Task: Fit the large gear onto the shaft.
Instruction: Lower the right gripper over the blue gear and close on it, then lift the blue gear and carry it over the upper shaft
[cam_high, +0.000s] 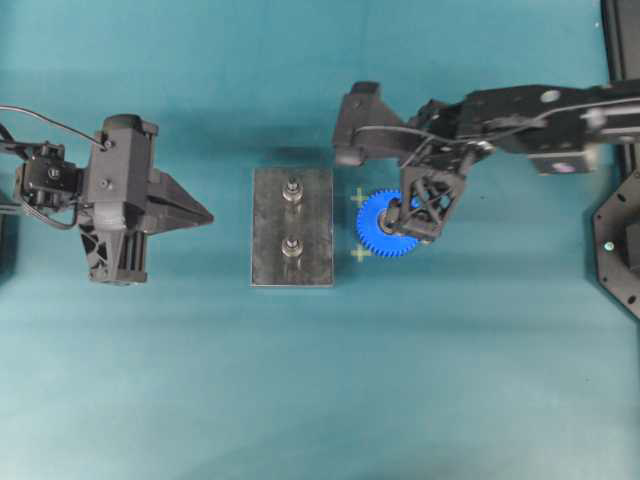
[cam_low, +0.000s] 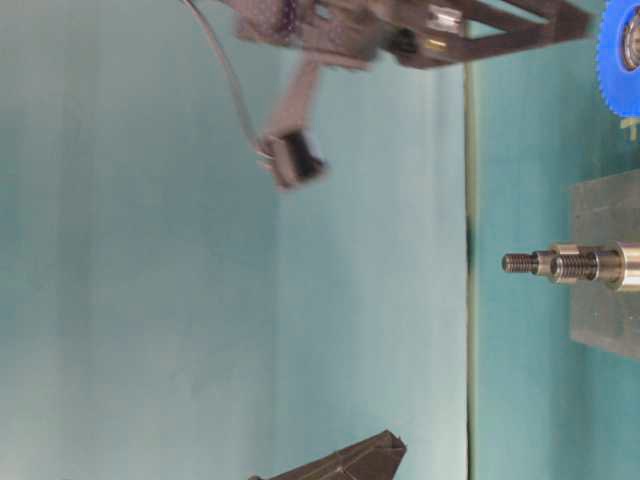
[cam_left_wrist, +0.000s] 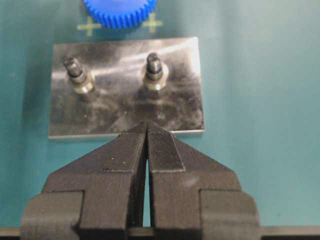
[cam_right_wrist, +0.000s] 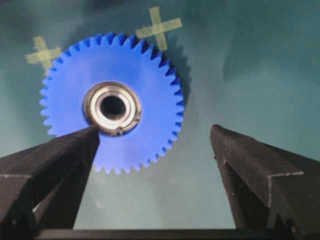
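Now your right claw (cam_right_wrist: 155, 142) hangs spread wide over the large gear (cam_right_wrist: 112, 107), one finger (cam_right_wrist: 75, 145) above the wheel's near rim and the other well off its edge, holding nothing. The gear lies flat on the teal worktop (cam_high: 480, 380) between two yellow tape crosses (cam_high: 359, 197), just beside the grey plate (cam_high: 291, 225), its bearing hub (cam_right_wrist: 112, 108) facing up so its bore axis stands vertical. Judged from this, you are at the pickup, with the gear not yet grasped. Next you need both fingers astride the rim before closing, then a lift that keeps the wheel level. The shaft (cam_high: 292, 246) stands upright from the plate, one of two alike, its long axis vertical. Your left claw (cam_left_wrist: 146, 131) sits pressed together, empty, pointing at the plate's near edge.
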